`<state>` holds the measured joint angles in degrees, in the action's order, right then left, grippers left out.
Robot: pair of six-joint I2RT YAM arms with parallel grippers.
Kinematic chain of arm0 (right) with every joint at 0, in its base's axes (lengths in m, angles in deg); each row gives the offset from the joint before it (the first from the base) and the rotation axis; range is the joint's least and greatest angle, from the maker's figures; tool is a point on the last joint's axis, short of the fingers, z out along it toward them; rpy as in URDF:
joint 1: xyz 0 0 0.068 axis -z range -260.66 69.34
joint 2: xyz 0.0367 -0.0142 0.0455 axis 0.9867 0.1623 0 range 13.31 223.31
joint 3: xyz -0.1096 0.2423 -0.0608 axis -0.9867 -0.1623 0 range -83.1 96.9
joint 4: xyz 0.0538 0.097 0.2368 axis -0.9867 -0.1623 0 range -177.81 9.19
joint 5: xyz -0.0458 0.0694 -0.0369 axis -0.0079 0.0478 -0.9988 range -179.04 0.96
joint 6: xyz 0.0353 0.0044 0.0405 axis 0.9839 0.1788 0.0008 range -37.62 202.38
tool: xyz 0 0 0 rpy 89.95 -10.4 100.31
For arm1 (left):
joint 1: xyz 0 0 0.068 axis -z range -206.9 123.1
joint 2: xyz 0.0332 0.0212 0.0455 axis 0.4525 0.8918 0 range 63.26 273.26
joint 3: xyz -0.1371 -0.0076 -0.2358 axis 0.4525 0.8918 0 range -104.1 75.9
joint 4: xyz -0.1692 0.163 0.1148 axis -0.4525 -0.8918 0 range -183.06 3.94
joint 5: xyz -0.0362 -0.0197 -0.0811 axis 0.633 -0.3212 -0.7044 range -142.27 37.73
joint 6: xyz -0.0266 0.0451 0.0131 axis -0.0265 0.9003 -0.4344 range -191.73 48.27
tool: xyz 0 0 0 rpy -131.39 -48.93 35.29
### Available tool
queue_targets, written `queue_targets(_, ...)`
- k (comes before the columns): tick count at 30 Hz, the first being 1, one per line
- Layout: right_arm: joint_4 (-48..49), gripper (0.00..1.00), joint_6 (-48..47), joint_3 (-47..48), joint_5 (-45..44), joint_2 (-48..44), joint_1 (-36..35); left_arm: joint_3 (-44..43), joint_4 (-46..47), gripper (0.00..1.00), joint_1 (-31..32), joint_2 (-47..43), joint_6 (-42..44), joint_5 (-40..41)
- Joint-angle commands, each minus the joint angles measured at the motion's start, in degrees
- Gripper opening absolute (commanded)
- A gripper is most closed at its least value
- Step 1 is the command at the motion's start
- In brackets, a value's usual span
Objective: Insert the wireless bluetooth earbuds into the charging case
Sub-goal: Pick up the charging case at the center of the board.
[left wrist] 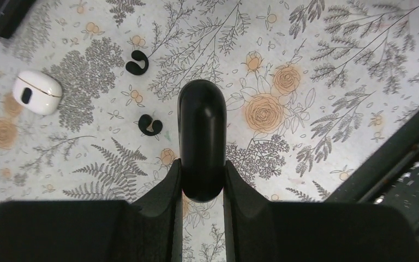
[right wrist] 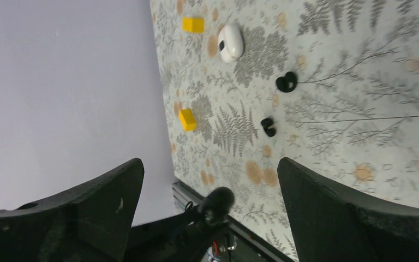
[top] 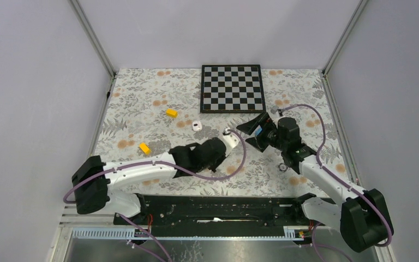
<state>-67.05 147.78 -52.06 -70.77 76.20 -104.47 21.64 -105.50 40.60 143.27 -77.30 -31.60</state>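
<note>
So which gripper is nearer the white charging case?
Left. The left gripper, shut on a black case, sits just near-right of the white charging case. The right gripper, open, is farther off to its right.

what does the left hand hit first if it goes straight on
Probably bare tablecloth past the black case the left hand grips; both black earbuds sit off that line. Depth is unclear.

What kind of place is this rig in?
Likely a robot-manipulation test cell: plain grey panel walls on aluminium frame posts, two white robot arms mounted at the near edge of a floral-print tabletop, and props like a black-and-white chessboard and yellow blocks.
</note>
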Motion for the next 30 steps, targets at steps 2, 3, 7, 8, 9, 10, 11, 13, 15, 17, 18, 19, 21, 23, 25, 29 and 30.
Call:
queue_targets(2,-7.8,1.00,-6.5,-0.2,-2.8,-4.8,3.9,-1.2,0.6,0.00,-9.1,-5.9,-5.4,-22.3)
queue_targets(3,-8.7,1.00,-7.4,-0.3,-2.9,-5.8,4.4,-1.0,1.0,0.00,-11.1,-6.9,-6.4,-26.2)
queue_targets(7,-5.9,0.99,-12.7,-2.0,-1.2,-11.3,5.2,0.4,4.1,0.00,-21.8,-11.2,-10.7,-44.6)
queue_targets(8,-4.0,0.98,-13.9,-3.2,0.1,-13.2,5.2,0.7,5.1,0.00,-24.3,-12.2,-12.0,-47.0)
queue_targets(9,-0.8,0.98,-14.8,-4.7,1.9,-15.0,5.2,1.0,6.1,0.00,-26.3,-13.0,-13.3,-50.8)
queue_targets(10,3.4,0.99,-15.4,-6.0,4.1,-16.6,5.3,1.1,7.2,0.00,-28.4,-13.6,-14.6,-55.5)
queue_targets(11,9.6,0.99,-15.9,-7.6,7.0,-18.1,5.3,1.2,8.4,0.00,-30.0,-13.8,-16.0,-58.8)
queue_targets(13,17.0,1.00,-16.1,-9.3,13.2,-18.2,5.3,1.2,12.1,0.00,-32.9,-13.9,-19.9,-65.7)
queue_targets(15,23.9,1.00,-15.3,-10.1,18.8,-16.3,5.3,1.8,17.3,0.00,-35.0,-13.8,-24.2,-71.8)
queue_targets(17,32.6,0.99,-12.4,-11.5,22.1,-13.8,5.2,2.8,23.9,0.00,-36.4,-13.6,-29.8,-76.7)
queue_targets(18,37.4,1.00,-10.9,-12.2,22.7,-12.8,5.1,3.4,27.5,0.00,-36.9,-13.5,-32.6,-78.5)
queue_targets(19,41.3,1.00,-9.6,-12.9,22.9,-12.0,5.0,3.9,30.9,0.00,-37.2,-13.3,-35.5,-79.7)
queue_targets(21,48.2,1.00,-8.4,-13.5,22.9,-11.4,4.4,4.9,36.6,0.00,-37.6,-13.1,-40.1,-81.2)
queue_targets(23,49.3,1.00,-9.7,-12.6,22.6,-11.2,3.2,5.7,40.8,0.00,-37.8,-12.7,-43.6,-81.6)
queue_targets(25,48.2,1.00,-12.7,-10.9,21.8,-10.6,0.6,6.8,46.1,0.00,-37.8,-12.4,-47.7,-81.8)
queue_targets(29,48.2,1.00,-16.3,-8.2,19.5,-8.5,-4.8,7.5,50.6,0.00,-37.8,-11.4,-51.2,-81.7)
queue_targets(30,48.8,1.00,-16.4,-7.7,19.3,-7.8,-5.5,7.6,50.8,0.00,-37.8,-11.4,-51.3,-81.5)
